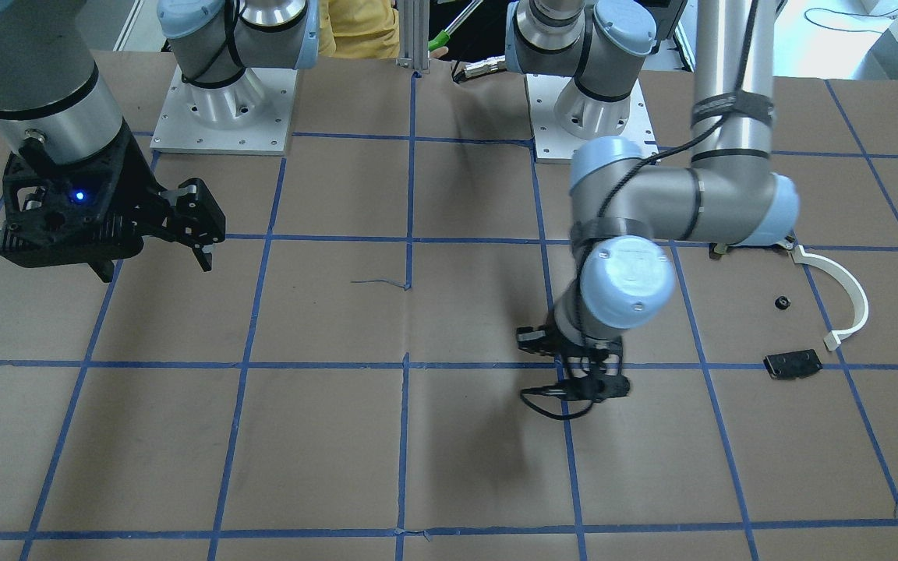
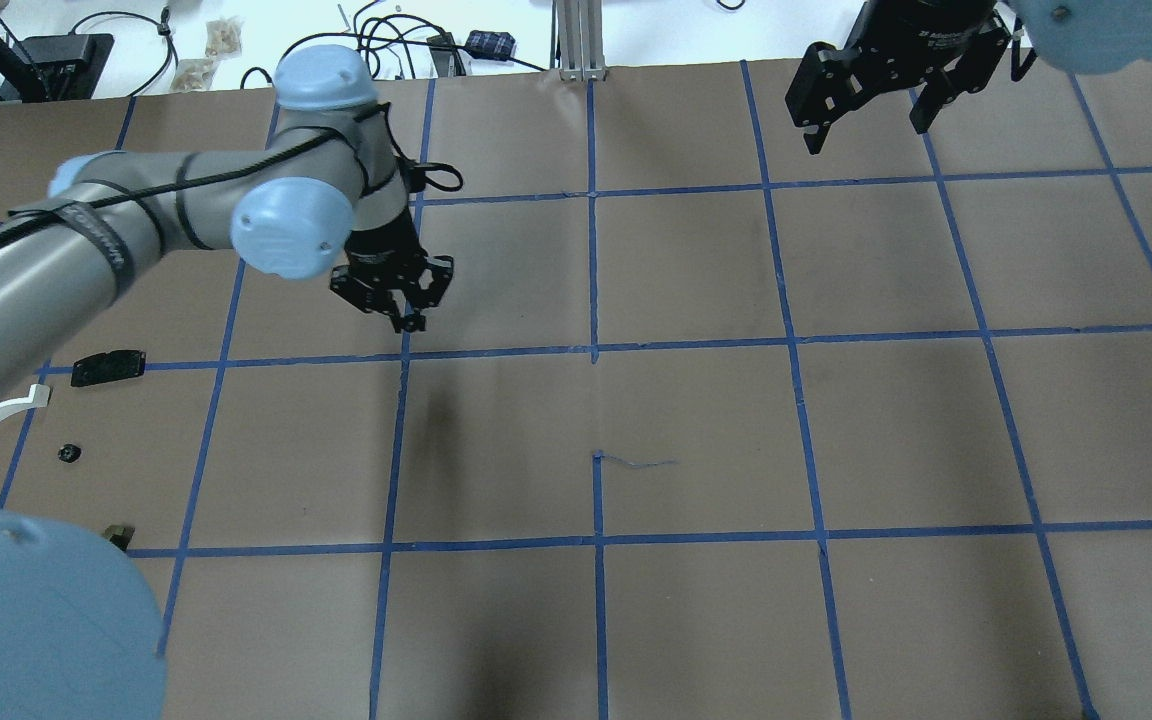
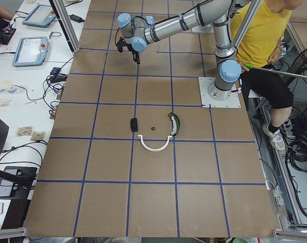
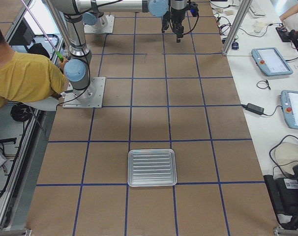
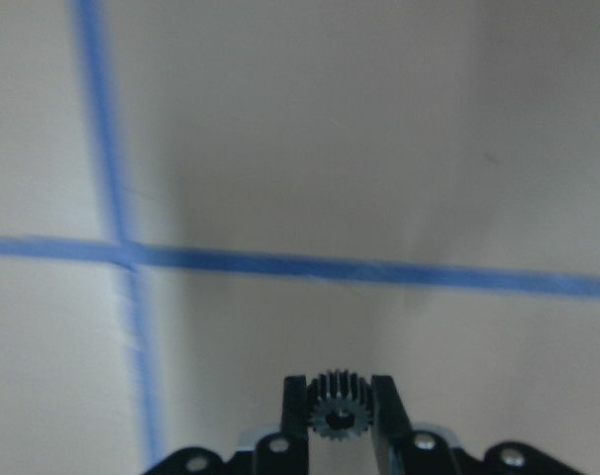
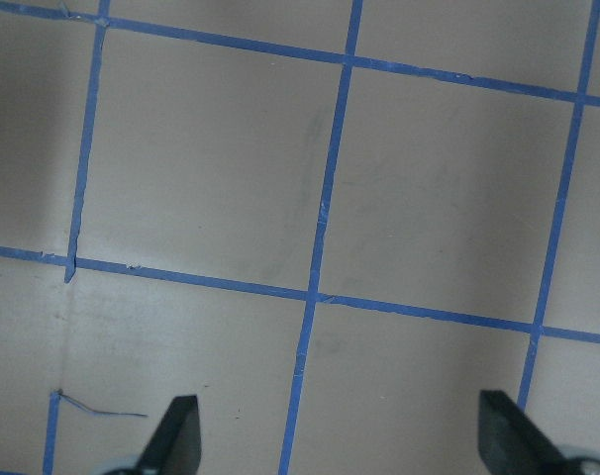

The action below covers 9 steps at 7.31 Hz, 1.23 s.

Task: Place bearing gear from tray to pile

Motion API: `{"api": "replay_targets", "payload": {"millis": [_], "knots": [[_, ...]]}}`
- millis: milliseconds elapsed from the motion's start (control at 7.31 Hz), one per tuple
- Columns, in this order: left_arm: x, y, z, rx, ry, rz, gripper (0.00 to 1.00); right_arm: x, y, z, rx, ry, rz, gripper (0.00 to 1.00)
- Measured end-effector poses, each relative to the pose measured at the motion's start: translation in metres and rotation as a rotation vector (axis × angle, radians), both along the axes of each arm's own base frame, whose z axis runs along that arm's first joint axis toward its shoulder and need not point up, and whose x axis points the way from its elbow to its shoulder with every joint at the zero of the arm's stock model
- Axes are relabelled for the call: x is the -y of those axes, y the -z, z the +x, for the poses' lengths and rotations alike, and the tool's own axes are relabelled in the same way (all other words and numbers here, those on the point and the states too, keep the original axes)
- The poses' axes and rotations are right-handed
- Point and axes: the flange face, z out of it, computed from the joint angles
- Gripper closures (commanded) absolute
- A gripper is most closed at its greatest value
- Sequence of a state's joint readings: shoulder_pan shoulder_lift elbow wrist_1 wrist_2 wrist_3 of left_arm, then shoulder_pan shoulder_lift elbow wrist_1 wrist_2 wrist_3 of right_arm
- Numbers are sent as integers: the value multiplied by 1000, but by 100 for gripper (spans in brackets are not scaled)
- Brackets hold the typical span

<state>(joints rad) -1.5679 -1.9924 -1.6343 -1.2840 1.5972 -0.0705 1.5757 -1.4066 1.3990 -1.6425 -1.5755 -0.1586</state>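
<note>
- Bearing gear (image 5: 331,416): small, dark and toothed, pinched at the very tips of the left claw (image 5: 338,398). The wrist view shows both fingers pressed against the teeth. It is off the table (image 1: 340,452), above a crossing of blue tape lines (image 5: 280,265).
- Right claw (image 2: 866,130): spread wide and holding nothing, off at the far side, well apart from the work.
- Pile (image 3: 153,128): a white curved strip (image 1: 854,300), a flat black plate (image 1: 792,364), a tiny black part (image 1: 783,301) and a dark curved piece with a pale band (image 3: 175,124). The pieces lie loose, near one another. The left claw is well apart from all of them, so my judgement is that the carry is not yet done.
- Risk 1: the grip sits on tooth crests only, at the finger ends. A jolt or quick swing could make the gear twist or slip out short of the pile.
- Risk 2: it is a round part. Let go from a height or on its edge, it may roll off across the paper.
- Risk 3: coming down onto the pile could knock the white strip or the tiny part aside.
- Risk 4: the wrist picture is blurred, so I cannot judge the drop point well from it.
- Tray (image 4: 152,151): ribbed metal, seen only in the right-side view, far from both claws. I see nothing lying in it.
</note>
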Motion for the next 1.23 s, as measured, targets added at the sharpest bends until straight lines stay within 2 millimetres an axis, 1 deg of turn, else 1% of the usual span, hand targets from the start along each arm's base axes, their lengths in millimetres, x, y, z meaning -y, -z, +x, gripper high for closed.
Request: {"api": "replay_targets", "payload": {"millis": [137,411,547,684,821,958,1095,1232], "knots": [[6,-10,63,19,16,17,100,0,0,0,0,0,0,0],[0,-17,180,66,48,71,100,0,1,0,0,1,0,0],[-9,-18,231,72,61,95,100,0,1,0,0,0,0,0],[-22,-16,280,58,56,115,100,0,1,1,0,0,1,0],[-37,-7,321,34,43,138,100,0,2,1,0,-1,2,0],[-51,6,347,10,28,163,100,0,2,1,0,0,2,0],[-62,23,359,-14,16,192,100,0,2,1,0,0,2,0],[-70,41,362,-32,11,223,100,0,2,0,0,0,2,0]]}}
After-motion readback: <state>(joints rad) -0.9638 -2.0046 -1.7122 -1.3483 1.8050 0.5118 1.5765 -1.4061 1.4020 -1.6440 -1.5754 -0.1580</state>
